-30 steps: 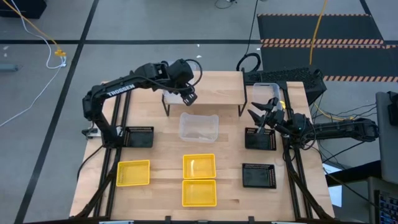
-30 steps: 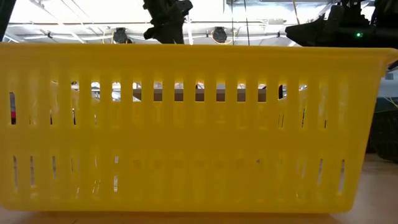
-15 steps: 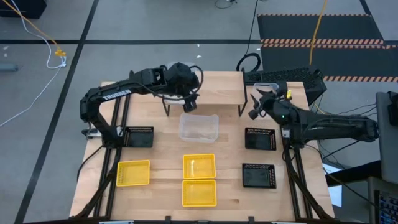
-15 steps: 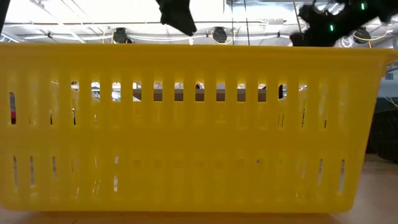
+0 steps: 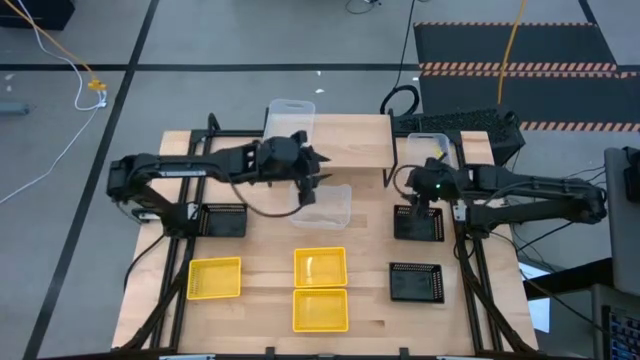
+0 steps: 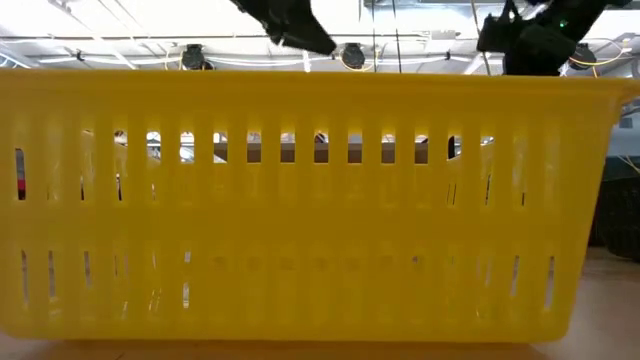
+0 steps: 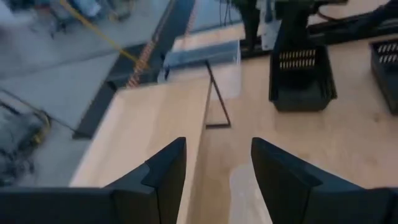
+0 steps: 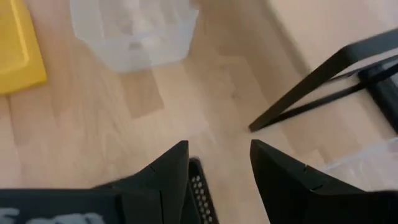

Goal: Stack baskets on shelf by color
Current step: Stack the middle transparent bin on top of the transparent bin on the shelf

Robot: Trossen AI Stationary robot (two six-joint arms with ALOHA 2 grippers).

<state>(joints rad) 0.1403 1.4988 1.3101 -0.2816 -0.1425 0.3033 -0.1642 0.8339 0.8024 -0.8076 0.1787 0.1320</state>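
Note:
The shelf (image 5: 340,140) stands at the table's far middle. One clear basket (image 5: 290,115) sits on its far left end. A second clear basket (image 5: 325,205) rests on the table in front of the shelf, and a third (image 5: 428,150) lies past its right end. My left gripper (image 5: 316,182) hovers open above the far left rim of the clear basket on the table, with nothing between its fingers (image 7: 217,162). My right gripper (image 8: 217,165) is open and tipped down over the rim of a black basket (image 5: 418,222).
Two more black baskets (image 5: 225,220) (image 5: 415,283) and three yellow baskets (image 5: 215,278) (image 5: 320,267) (image 5: 320,310) lie on the near half of the table. A yellow basket (image 6: 300,200) fills the low view. The shelf's black legs (image 8: 317,87) stand close to my right gripper.
My left gripper has left the shelf's left end, going toward the near edge and over the clear basket on the table, rolling as it went. My right gripper has come down and tipped from nearly level to pointing down above the black basket. No basket has moved.

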